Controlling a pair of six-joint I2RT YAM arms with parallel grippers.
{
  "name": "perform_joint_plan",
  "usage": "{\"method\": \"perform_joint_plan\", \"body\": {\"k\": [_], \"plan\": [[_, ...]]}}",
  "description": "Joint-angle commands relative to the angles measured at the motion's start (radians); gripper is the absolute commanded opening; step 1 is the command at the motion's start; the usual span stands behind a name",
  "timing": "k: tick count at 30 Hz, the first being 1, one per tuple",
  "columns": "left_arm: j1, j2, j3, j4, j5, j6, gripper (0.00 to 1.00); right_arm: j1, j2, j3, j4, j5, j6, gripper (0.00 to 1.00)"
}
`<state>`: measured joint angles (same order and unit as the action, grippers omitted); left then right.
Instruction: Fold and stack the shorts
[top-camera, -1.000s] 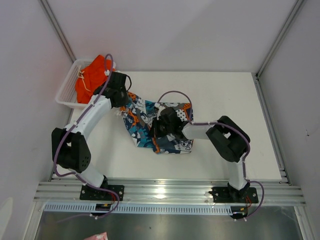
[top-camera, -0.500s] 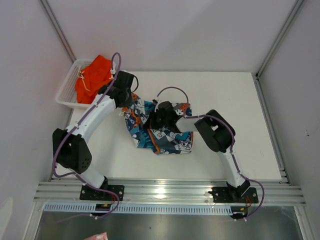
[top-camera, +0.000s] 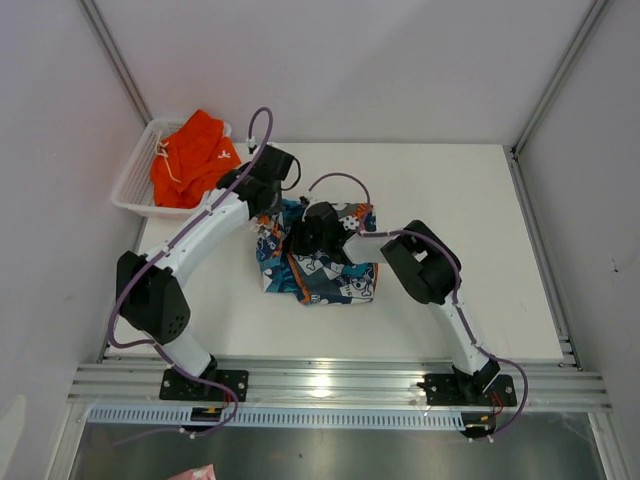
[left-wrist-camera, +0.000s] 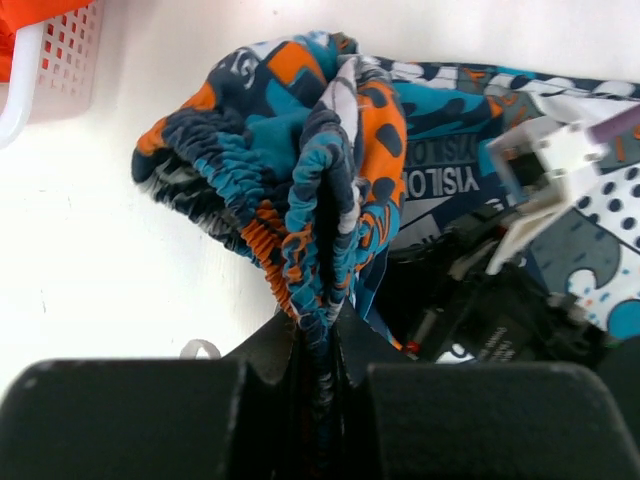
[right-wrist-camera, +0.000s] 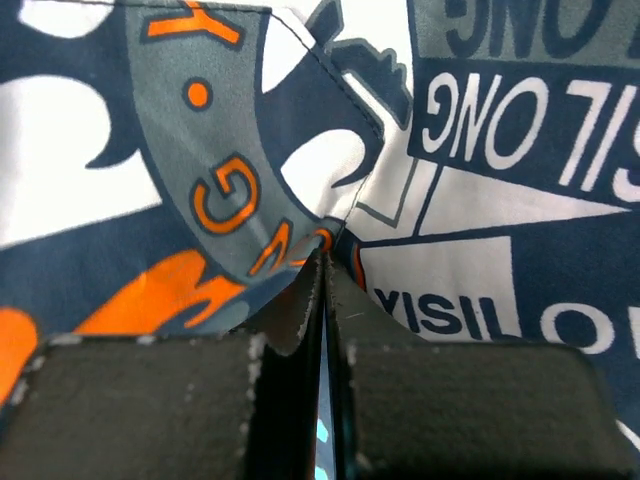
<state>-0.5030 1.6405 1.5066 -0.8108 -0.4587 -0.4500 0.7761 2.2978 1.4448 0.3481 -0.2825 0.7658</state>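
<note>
Left arm (top-camera: 200, 235) stretched toward the far-left corner, its left gripper (left-wrist-camera: 318, 350) pinching the waistband of the blue, teal, orange and white printed cloth shorts (top-camera: 330, 275). Right arm (top-camera: 425, 265) elbowed leftward, right gripper (right-wrist-camera: 322, 270) clamped on the same bunched pair mid-way across the white bench (top-camera: 460, 200), bare surface showing toward the right edge. Plain bright orange cloth shorts (top-camera: 190, 160) sat in the white mesh plastic basket (top-camera: 133, 187) at the far-left corner.

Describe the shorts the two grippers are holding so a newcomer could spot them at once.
Near the middle of the white table lie the bunched printed shorts, pinched by the left gripper at the waistband and by the right gripper at a fold. Their busy blue, teal, orange and white print sets them apart from the plain orange shorts in the white basket.
</note>
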Motion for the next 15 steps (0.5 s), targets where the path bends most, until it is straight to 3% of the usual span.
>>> {"method": "perform_joint_plan", "body": {"k": [1,10,15], "plan": [[0.003,0.010,0.044,-0.004,-0.038,0.027,0.00,-0.037,-0.073,-0.006,0.005,0.034,0.006,0.00],[0.003,-0.002,0.037,-0.002,-0.049,0.043,0.00,-0.097,-0.109,-0.008,0.026,0.065,0.010,0.00],[0.003,-0.011,0.032,0.002,-0.046,0.045,0.00,-0.116,-0.052,0.087,0.012,0.043,0.013,0.00]]}}
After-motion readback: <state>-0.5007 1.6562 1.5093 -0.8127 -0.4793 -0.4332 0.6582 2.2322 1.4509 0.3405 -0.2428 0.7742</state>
